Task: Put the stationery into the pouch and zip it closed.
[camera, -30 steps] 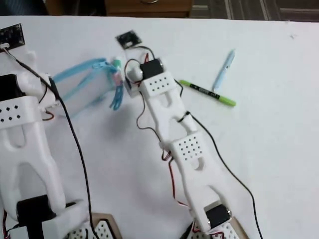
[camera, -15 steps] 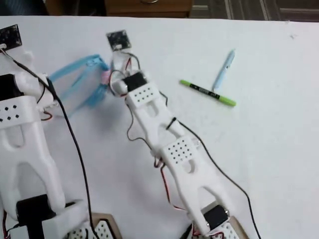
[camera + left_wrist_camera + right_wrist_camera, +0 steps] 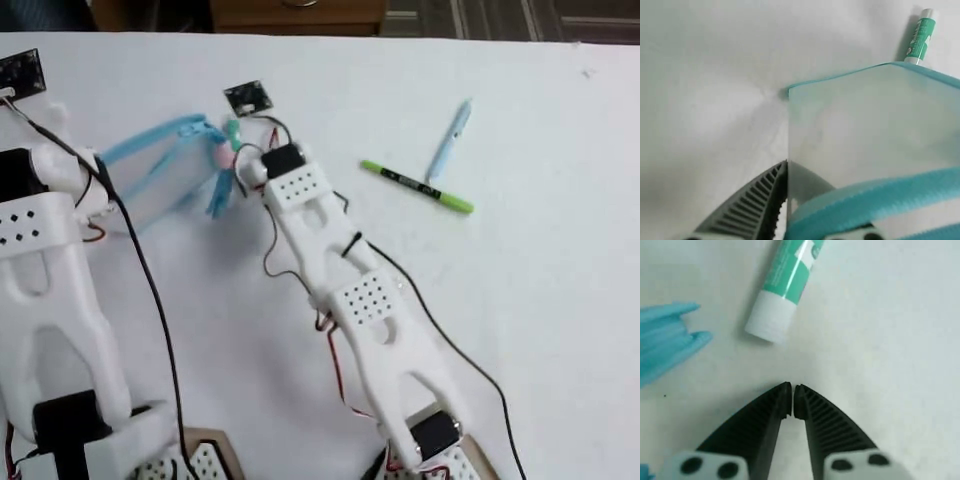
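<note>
An evenly lit white table [image 3: 560, 330] spreads wide; beyond its far edge stands wooden furniture [image 3: 300, 15] at twelve o'clock, dark floor [image 3: 500, 20] at one o'clock.

The pouch [image 3: 160, 175] is clear plastic edged with blue zip bands. It lies toward ten o'clock on the table, its long axis running from eight to two o'clock, and the two bands stand apart along its length. In the left wrist view its translucent wall [image 3: 865, 125] stands upright. A glue stick [image 3: 785, 285], green and white with a white end, lies on the table just off the pouch's two o'clock end, outside it. A green marker [image 3: 415, 186] lies well apart toward one o'clock on the table, stretched from ten to four o'clock. A light blue pen [image 3: 450, 138] lies just beyond the marker, slanted from one to seven o'clock.
</note>
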